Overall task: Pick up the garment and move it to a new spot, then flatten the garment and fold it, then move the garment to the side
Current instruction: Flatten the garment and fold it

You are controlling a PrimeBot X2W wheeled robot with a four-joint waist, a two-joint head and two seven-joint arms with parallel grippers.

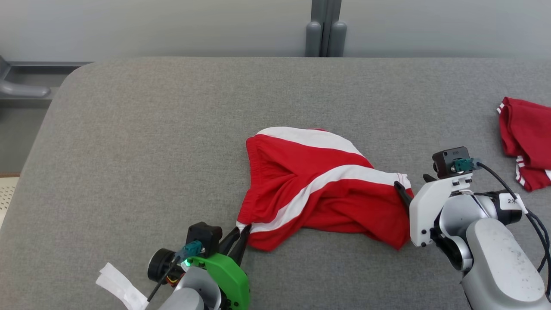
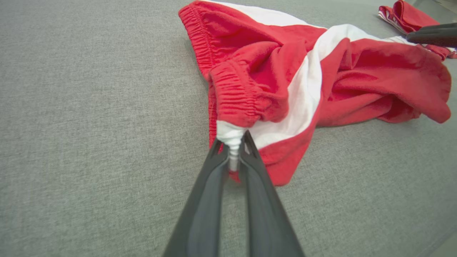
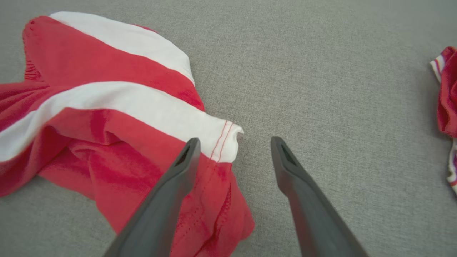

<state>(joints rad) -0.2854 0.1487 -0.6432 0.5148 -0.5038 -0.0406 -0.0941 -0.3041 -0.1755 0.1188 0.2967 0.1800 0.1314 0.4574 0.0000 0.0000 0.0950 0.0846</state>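
Left pincer (image 2: 234,151) is clamped tight on the bunched white waistband corner of the crumpled red-and-white garment (image 1: 318,189), right pincer (image 3: 234,142) gapes wide over its stitched hem at the opposite end, loads of bare grey woven table (image 1: 150,129) around it, a second red garment (image 1: 525,142) well apart past the hem end.

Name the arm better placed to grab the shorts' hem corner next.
Right: the right pincer stands open at the shorts' hem corner; the left pincer is shut on the waistband end.
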